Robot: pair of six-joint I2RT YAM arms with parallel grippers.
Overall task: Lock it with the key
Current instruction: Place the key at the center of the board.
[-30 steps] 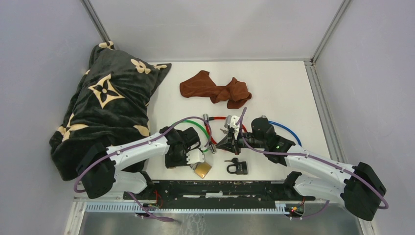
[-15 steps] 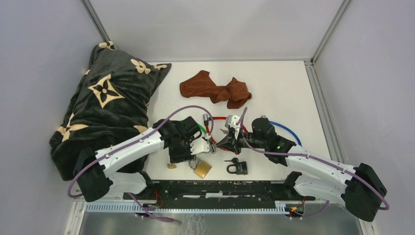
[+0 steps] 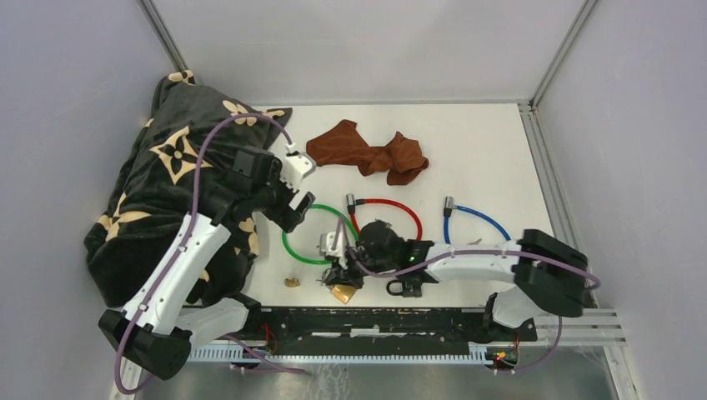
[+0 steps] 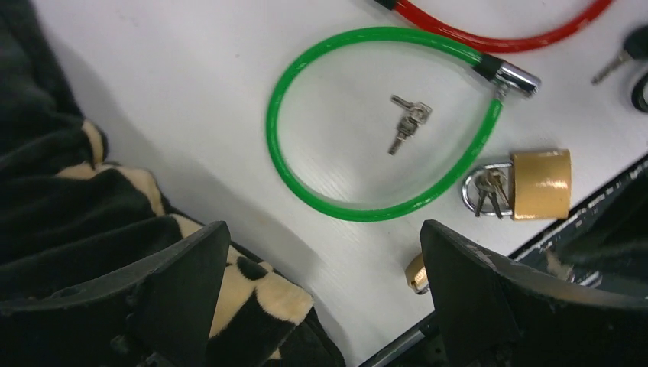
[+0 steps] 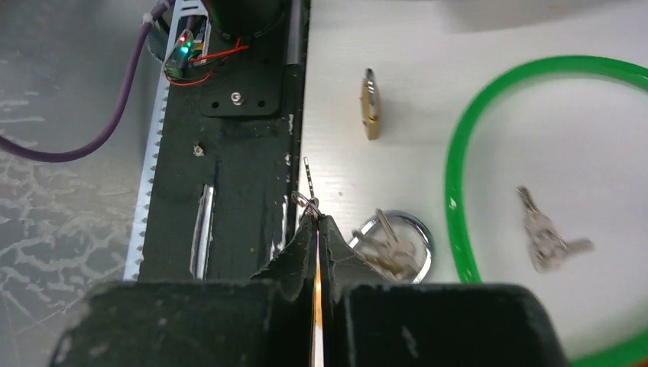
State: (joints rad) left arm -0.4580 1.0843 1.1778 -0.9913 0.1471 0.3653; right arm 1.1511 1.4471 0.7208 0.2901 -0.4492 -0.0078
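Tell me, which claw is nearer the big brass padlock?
Right. The right gripper, pinching a key, is right beside the brass padlock; the left gripper hangs open by the black blanket.

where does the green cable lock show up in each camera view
Top external: the green cable lock lies just below the picture's centre, a closed loop.
Left wrist: green cable lock in the upper middle, whole loop visible.
Right wrist: green cable lock at the right, only partly in frame.
Shared landmark: the small brass padlock just outside the loop.
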